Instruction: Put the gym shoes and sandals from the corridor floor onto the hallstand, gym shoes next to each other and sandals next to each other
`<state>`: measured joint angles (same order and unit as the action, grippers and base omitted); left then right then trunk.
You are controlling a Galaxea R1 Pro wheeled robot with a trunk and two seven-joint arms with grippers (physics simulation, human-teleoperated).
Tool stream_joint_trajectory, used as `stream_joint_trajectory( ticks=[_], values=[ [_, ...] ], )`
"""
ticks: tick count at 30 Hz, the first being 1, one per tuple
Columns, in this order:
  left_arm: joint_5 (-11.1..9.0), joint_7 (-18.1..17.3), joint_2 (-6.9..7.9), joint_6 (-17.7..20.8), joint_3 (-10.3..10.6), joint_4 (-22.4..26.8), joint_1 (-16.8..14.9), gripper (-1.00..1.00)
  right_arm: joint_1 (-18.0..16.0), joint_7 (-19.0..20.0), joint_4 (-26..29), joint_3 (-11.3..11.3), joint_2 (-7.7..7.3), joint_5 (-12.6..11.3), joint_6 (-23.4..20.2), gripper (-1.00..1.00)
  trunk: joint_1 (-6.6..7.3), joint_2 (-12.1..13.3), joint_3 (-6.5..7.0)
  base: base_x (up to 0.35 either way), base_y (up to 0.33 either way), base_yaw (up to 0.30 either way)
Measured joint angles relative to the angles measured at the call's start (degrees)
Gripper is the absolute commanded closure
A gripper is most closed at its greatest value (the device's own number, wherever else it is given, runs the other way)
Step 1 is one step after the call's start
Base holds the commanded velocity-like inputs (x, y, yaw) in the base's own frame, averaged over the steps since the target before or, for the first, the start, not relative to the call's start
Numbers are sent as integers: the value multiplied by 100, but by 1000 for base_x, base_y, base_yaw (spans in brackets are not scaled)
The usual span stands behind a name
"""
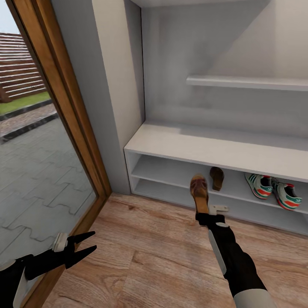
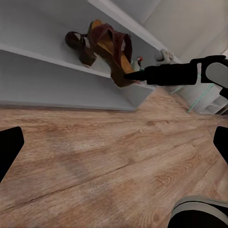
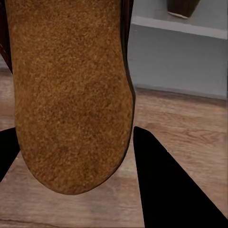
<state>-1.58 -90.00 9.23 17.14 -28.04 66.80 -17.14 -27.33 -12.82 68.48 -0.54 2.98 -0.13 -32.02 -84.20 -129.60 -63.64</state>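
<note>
Your right gripper [image 1: 207, 210] pinches a brown sandal [image 1: 199, 191] by its heel, just in front of the hallstand [image 1: 205, 149] w/ its mate [image 1: 217, 177] and both gym shoes [image 1: 273, 190] shelved, left gripper [image 1: 81, 244] spread; toe may catch the shelf edge and twist loose.

L end effector [image 1: 87, 245] open, R end effector [image 1: 204, 213] clamped.

home entryway: shoe rack [image 1: 222, 154], glass door [image 1: 38, 141]
</note>
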Motion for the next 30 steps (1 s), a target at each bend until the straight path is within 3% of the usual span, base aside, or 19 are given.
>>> stream_joint_trajectory(
  ticks=[6,24,30],
  values=[
    [0,0,0,0,0,0,0,-100,0,-1,-123,-7,-8,-23,214,100,0,0,0,0,0,0],
    [0,0,0,0,0,-7,0,-100,2,-1,-452,-21,-8,-36,230,100,0,0,0,120,0,0],
    [0,0,0,0,0,-1,0,-100,2,0,-887,-26,0,-54,235,100,0,0,-1,5,0,0]
  ],
)
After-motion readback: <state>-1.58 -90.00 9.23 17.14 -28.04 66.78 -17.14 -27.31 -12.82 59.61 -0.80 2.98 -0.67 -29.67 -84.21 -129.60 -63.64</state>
